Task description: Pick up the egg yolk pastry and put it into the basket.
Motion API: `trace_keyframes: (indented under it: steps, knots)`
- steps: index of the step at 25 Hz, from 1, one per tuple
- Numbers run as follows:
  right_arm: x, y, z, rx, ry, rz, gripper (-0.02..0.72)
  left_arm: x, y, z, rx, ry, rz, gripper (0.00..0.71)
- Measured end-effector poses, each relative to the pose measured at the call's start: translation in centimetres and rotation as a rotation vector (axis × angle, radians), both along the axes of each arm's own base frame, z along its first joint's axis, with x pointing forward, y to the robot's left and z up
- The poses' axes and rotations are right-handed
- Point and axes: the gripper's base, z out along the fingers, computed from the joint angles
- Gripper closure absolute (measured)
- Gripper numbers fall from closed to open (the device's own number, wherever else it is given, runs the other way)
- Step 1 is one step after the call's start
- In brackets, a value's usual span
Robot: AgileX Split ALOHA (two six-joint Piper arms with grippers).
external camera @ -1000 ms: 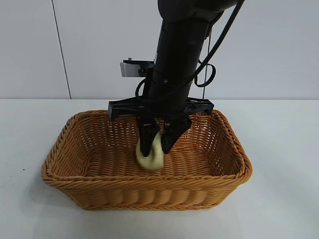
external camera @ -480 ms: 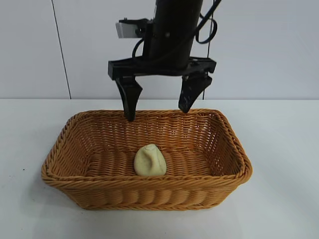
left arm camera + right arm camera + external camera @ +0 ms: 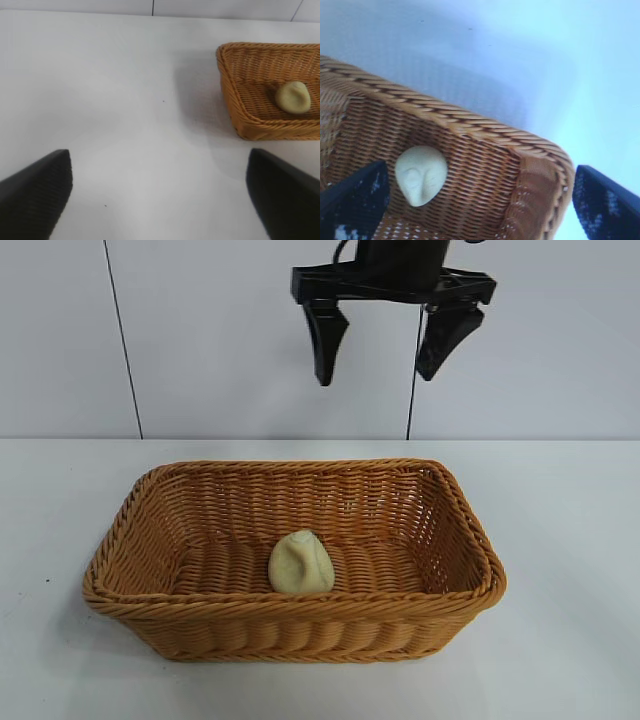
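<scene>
The egg yolk pastry (image 3: 300,562), a pale cream lump with a dented top, lies on the floor of the basket (image 3: 300,635), near its front wall. My right gripper (image 3: 376,375) hangs high above the basket's back rim, open and empty. The right wrist view looks down on the pastry (image 3: 421,174) and the basket's braided rim (image 3: 470,125), with that gripper (image 3: 479,172) well above them and nothing between its fingers. My left gripper (image 3: 159,165) stands open over bare table, far to the side of the basket (image 3: 240,107) and the pastry (image 3: 293,97).
The basket sits in the middle of a white table (image 3: 560,540). A white panelled wall (image 3: 200,340) stands behind it. Bare table surface (image 3: 125,100) stretches between the left gripper and the basket.
The right gripper opened and let go of the pastry, then rose out of the basket and drifted right. The pastry settled on the basket floor and stays there.
</scene>
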Motion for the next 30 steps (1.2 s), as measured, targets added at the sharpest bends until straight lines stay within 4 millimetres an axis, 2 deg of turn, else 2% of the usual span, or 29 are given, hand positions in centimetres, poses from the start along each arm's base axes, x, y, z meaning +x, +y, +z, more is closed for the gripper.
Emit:
trace_keyframes:
  steps: [7,14,18,24,27,30]
  knots:
    - [2.6,-9.0,0.0,-0.023,-0.002,-0.18,0.01,0.0,0.0,0.0,0.0,0.0,0.0,0.014]
    - [3.1,-15.0,0.0,-0.034,0.005,-0.289,0.01,0.0,0.0,0.0,0.0,0.0,0.0,0.014]
    - [3.2,-16.9,0.0,-0.028,0.008,-0.332,0.01,0.0,0.0,0.0,0.0,0.0,0.0,0.014]
    - [2.5,-17.2,-0.8,-0.036,0.045,-0.317,0.01,0.0,0.0,0.0,0.0,0.0,0.0,0.014]
    - [0.7,-17.2,-1.8,-0.044,0.111,-0.316,0.01,0.0,0.0,0.0,0.0,0.0,0.0,0.014]
    - [-2.4,-17.2,-2.4,-0.055,0.18,-0.301,0.01,0.0,0.0,0.0,0.0,0.0,0.0,0.014]
